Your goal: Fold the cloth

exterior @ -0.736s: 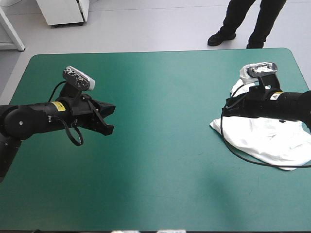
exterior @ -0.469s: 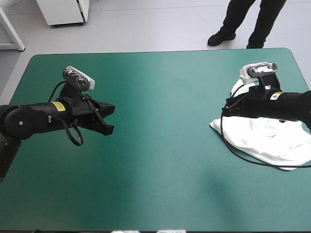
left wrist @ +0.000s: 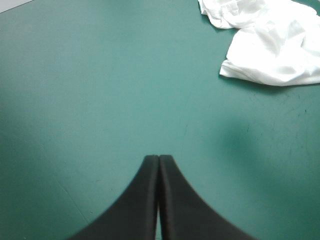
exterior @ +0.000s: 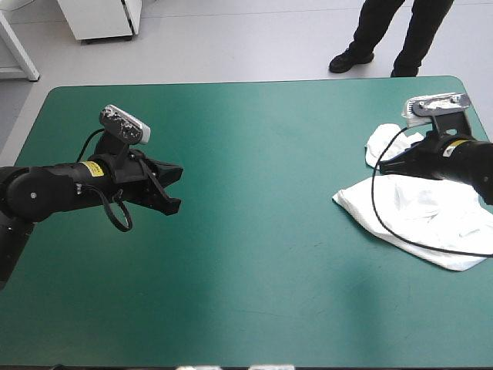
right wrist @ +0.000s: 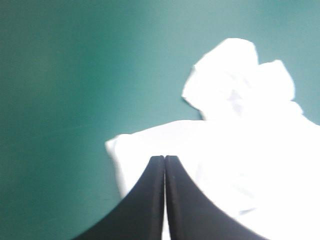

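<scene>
**While the right gripper (right wrist: 164,159) hangs closed above it, the T-shirt (exterior: 420,212) lies crumpled by the right edge**

Its black fingers (right wrist: 145,200) meet in one point over the white sheet's far left part. A bunched lump of the T-shirt sits just beyond, on the far side. Well apart to the left, the left gripper (left wrist: 158,159) is likewise pinched together above the bare teal-green cover (exterior: 254,247), pointing toward the T-shirt.

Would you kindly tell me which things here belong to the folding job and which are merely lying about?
For the job: T-shirt; right gripper, shut, over it; left gripper, shut, well apart.
Lying about: nothing I can see besides the teal-green table.
</scene>
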Controlling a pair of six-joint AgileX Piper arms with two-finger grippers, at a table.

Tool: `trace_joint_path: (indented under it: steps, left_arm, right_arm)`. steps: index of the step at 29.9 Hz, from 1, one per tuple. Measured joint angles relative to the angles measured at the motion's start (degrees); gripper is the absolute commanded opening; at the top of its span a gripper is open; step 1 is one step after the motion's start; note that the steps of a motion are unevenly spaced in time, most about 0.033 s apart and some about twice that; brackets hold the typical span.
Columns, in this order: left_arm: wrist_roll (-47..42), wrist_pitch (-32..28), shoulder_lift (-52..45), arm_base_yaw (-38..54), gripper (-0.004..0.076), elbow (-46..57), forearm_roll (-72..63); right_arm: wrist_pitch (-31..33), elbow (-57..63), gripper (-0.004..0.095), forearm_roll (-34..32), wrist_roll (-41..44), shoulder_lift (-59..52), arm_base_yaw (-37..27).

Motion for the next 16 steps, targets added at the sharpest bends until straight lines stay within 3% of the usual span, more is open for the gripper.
trace_joint_path:
  steps: [3,6,12,16]
  left_arm:
    - [0.00,0.00,0.00,0.00,0.0022,0.00,0.00]
    - [0.00,-0.34,0.00,0.00,0.0124,0.00,0.00]
    - [0.00,-3.08,0.00,0.00,0.0420,0.00,0.00]
    - [-0.17,-3.96,0.00,0.00,0.0459,0.00,0.00]
  right_arm:
    - [2.65,-3.40,0.0429,-8.01,3.29,1.67,0.00]
    - [4.17,-7.26,0.0630,-12.74,6.71,4.40,0.00]
    - [7.19,-12.45,0.0654,-19.20,13.85,13.54,-0.38]
    - [8.17,-14.38,0.0644,-16.88,15.34,21.16,-3.86]
